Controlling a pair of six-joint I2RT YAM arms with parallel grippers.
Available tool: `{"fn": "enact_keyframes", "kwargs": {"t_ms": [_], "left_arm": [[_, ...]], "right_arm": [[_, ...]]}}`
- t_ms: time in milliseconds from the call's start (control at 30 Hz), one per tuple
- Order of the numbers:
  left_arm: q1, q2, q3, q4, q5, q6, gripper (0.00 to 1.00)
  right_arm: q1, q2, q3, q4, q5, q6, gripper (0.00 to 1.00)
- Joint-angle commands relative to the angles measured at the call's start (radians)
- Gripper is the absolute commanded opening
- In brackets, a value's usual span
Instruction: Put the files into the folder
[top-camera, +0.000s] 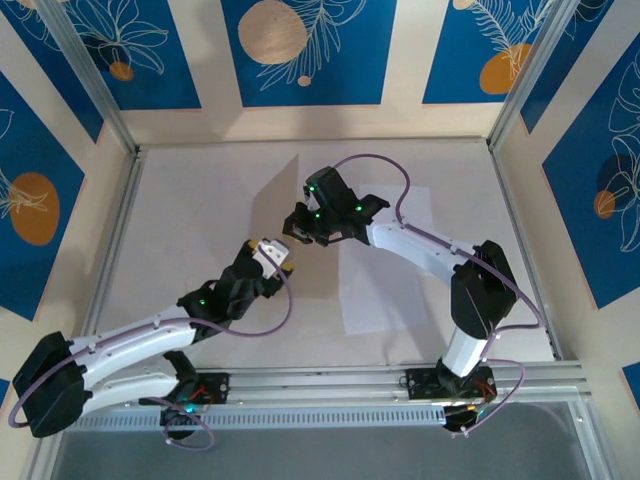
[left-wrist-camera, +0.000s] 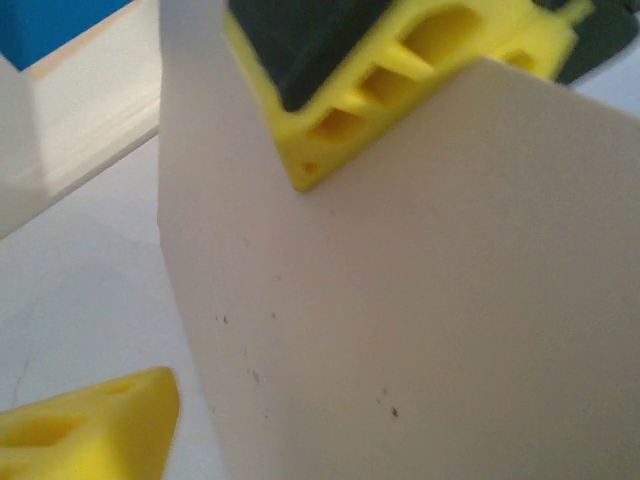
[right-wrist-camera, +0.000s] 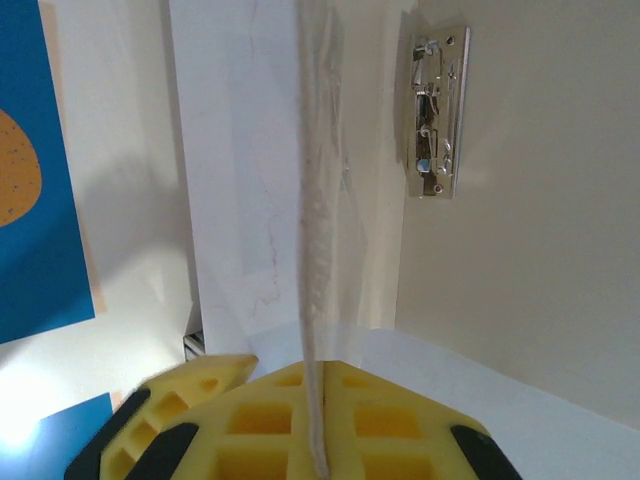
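The tan folder (top-camera: 308, 285) lies mid-table with its cover (top-camera: 283, 200) lifted on edge. My right gripper (top-camera: 298, 228) is shut on that cover's edge (right-wrist-camera: 312, 250), seen edge-on between its yellow fingers (right-wrist-camera: 400, 420). The metal clip (right-wrist-camera: 435, 115) sits on the folder's inner face. A white file sheet (top-camera: 392, 290) lies flat to the right of the cover, its corner (right-wrist-camera: 520, 400) beside my right fingers. My left gripper (top-camera: 277, 256) is at the cover's near side. One of its yellow fingers (left-wrist-camera: 90, 430) stands apart from the tan cover (left-wrist-camera: 420, 300); the other shows against it.
Aluminium frame rails (top-camera: 330, 380) run along the near edge, with upright posts (top-camera: 85, 75) at the back corners. Blue patterned walls (top-camera: 300, 50) enclose the table on three sides. The right arm's elbow (top-camera: 485, 285) hangs over the table's right part.
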Motion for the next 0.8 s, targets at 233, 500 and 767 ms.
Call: {"fn": "enact_keyframes", "kwargs": {"t_ms": [233,500,767], "left_arm": [[-0.009,0.022,-0.005,0.147,-0.056,0.002,0.25],[-0.006,0.018,-0.010,0.165,-0.111,-0.124,0.13],[0.005,-0.002,-0.009,0.162,-0.127,-0.298,0.10]], "right_arm": [[-0.001,-0.058,0.029,-0.028,0.003,-0.003,0.43],[-0.047,-0.149,-0.016,-0.054,0.016,-0.030,0.59],[-0.141,-0.290,-0.084,-0.130,0.024,-0.081,0.64]]}}
